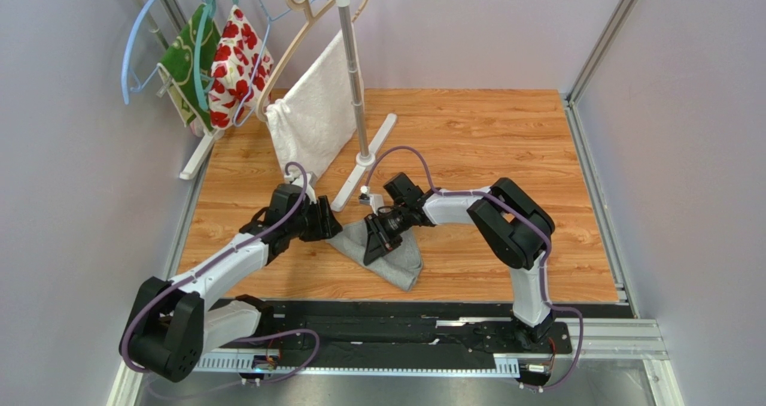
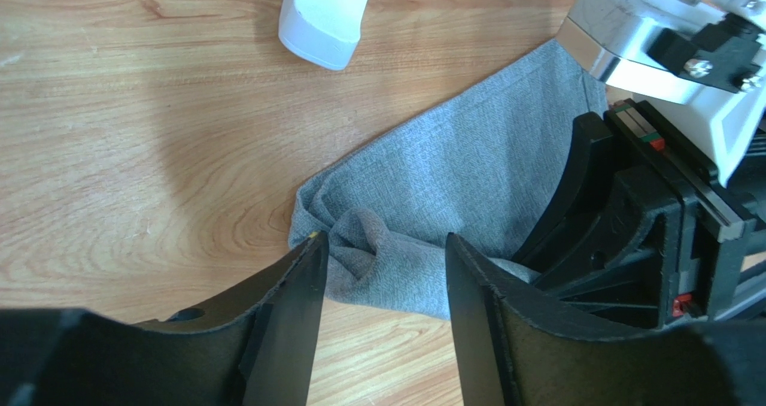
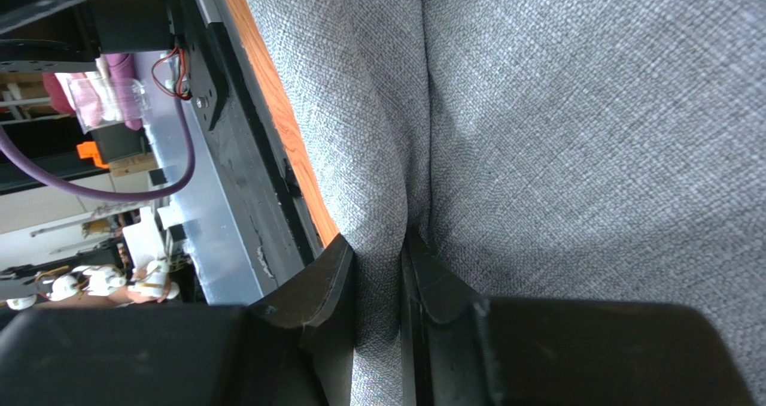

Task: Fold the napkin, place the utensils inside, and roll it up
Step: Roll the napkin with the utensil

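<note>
The grey napkin (image 1: 402, 260) lies bunched and folded on the wooden table between the two arms. My right gripper (image 1: 378, 235) is shut on a pinched fold of the napkin (image 3: 575, 110), which fills the right wrist view. My left gripper (image 1: 331, 225) is open at the napkin's left corner. In the left wrist view its fingers (image 2: 301, 280) straddle the crumpled corner of the napkin (image 2: 449, 172), with the right gripper's black body just beyond. The dark knife-like utensil is out of view.
A white drying-rack stand (image 1: 358, 110) with a white towel (image 1: 310, 114), hangers and flowered cloths (image 1: 236, 56) stands at the back left. Its white foot (image 2: 324, 15) lies close behind the napkin. The black base rail (image 1: 387, 330) runs along the table's near edge.
</note>
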Controlling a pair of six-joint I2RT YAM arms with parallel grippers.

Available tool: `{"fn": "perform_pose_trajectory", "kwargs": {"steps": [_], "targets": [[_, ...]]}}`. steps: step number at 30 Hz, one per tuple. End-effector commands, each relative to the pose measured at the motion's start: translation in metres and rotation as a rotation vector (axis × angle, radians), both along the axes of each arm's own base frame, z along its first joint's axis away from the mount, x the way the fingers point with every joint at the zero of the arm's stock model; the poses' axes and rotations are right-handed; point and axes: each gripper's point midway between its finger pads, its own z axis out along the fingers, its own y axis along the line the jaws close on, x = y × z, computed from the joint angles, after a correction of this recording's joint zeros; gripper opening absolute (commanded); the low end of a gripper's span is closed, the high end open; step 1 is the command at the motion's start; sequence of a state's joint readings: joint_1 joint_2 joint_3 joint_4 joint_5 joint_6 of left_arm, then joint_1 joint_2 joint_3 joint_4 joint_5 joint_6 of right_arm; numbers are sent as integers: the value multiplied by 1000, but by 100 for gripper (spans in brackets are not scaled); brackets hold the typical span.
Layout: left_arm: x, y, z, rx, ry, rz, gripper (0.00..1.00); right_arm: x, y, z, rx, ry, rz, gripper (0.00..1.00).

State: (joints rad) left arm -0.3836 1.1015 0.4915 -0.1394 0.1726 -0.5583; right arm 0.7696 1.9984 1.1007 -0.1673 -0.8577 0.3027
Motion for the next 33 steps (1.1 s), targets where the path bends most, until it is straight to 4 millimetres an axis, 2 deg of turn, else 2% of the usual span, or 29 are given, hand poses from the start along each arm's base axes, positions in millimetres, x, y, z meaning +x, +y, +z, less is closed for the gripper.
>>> {"fn": "perform_pose_trajectory", "kwargs": {"steps": [1, 4, 5, 6, 7, 8, 9, 11, 12, 13, 14, 16, 17, 19, 20, 21, 22, 23, 24, 26, 29, 33], "targets": [[5, -4, -5, -12, 0, -14, 57, 2, -10, -22, -71, 47, -24, 20], [5, -5, -11, -9, 21, -10, 50, 4, -12, -23, -72, 47, -29, 20], [6, -5, -11, -9, 23, -10, 39, 4, -13, -23, -75, 46, -29, 21], [7, -6, -14, -8, 33, -9, 32, 4, -13, -21, -73, 43, -28, 23], [7, -5, -15, -3, 40, -5, 25, 4, -14, -19, -71, 36, -25, 27], [10, -6, -14, -2, 40, 0, 13, 5, -15, -16, -77, 25, -24, 34], [11, -5, -17, 9, 53, 4, 10, 7, -15, -8, -71, 2, -26, 46], [14, -4, -16, 26, 66, 11, 2, 14, -18, 3, -90, -45, -36, 50], [14, -2, -22, 40, 88, 16, 1, 17, -19, 9, -97, -65, -43, 52], [14, 0, -25, 59, 105, 24, 0, 23, -15, 29, -76, -112, -50, 52], [17, 0, -26, 69, 113, 23, 0, 27, -20, 32, -112, -136, -68, 53], [17, 1, -29, 85, 137, 20, 0, 36, -21, 55, -109, -211, -94, 53], [19, -1, -31, 88, 147, 15, 0, 43, -24, 61, -133, -260, -123, 54], [20, -3, -33, 87, 164, 6, 0, 44, -22, 71, -144, -337, -127, 54], [22, -4, -35, 90, 174, 3, 0, 52, -27, 76, -180, -422, -167, 54], [24, -5, -35, 89, 174, 0, 0, 42, -20, 77, -194, -477, -141, 54], [24, -7, -36, 86, 180, -6, 0, 41, -20, 77, -214, -542, -129, 54], [25, -8, -37, 85, 185, -8, 0, 49, -25, 74, -270, -633, -164, 54], [25, -8, -37, 85, 187, -11, 0, 36, -17, 73, -278, -684, -132, 54], [25, -9, -37, 86, 189, -15, 0, 34, -10, 71, -318, -822, -142, 54], [25, -9, -37, 86, 190, -19, 0, 30, -4, 62, -374, -957, -130, 55], [26, -10, -36, 86, 187, -22, 0, 29, -2, 38, -463, -1046, -86, 55]]}}
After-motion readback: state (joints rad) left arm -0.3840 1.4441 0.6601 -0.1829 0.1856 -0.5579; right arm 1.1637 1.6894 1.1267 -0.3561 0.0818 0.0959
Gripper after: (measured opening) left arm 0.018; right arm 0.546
